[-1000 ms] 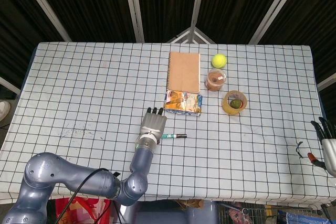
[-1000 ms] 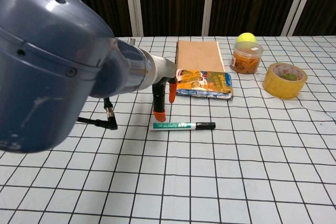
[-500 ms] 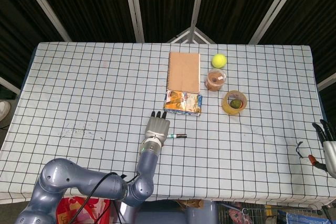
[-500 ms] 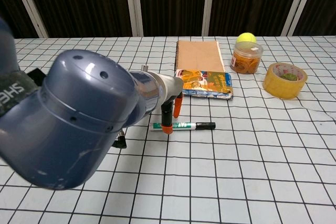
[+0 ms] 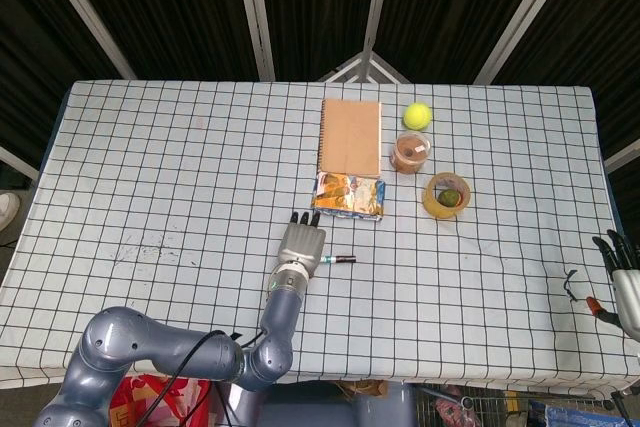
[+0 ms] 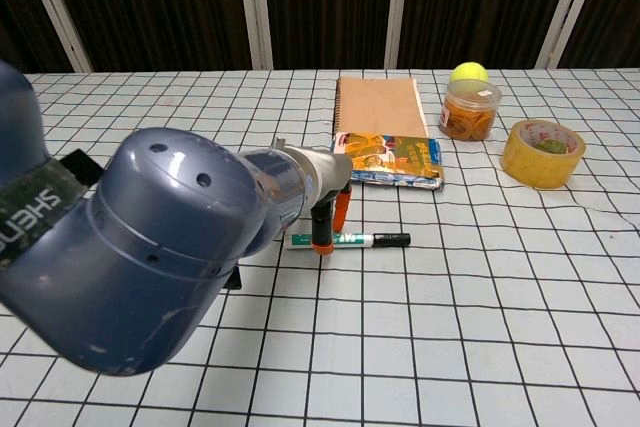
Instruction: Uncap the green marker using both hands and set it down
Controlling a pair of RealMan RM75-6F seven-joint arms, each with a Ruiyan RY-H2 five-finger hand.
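Observation:
The green marker (image 5: 341, 260) lies flat on the checked tablecloth, its black cap (image 6: 397, 240) pointing right and its green-labelled barrel (image 6: 350, 240) pointing left. My left hand (image 5: 301, 244) hangs over the marker's left end, fingers pointing down and apart. One orange-tipped finger (image 6: 321, 232) stands against the barrel in the chest view, and nothing is gripped. My right hand (image 5: 624, 279) is far off at the table's right edge, fingers stretched out and holding nothing.
Behind the marker lies a snack packet (image 6: 388, 160), with a brown spiral notebook (image 6: 378, 107) beyond it. To the right are a small jar (image 6: 470, 110), a tennis ball (image 6: 467, 73) and a yellow tape roll (image 6: 542, 154). My left forearm (image 6: 150, 277) fills the chest view's lower left.
My left hand has shifted right and settled over the marker's left end, covering more of the barrel. The marker has not moved. The right hand has stayed in place.

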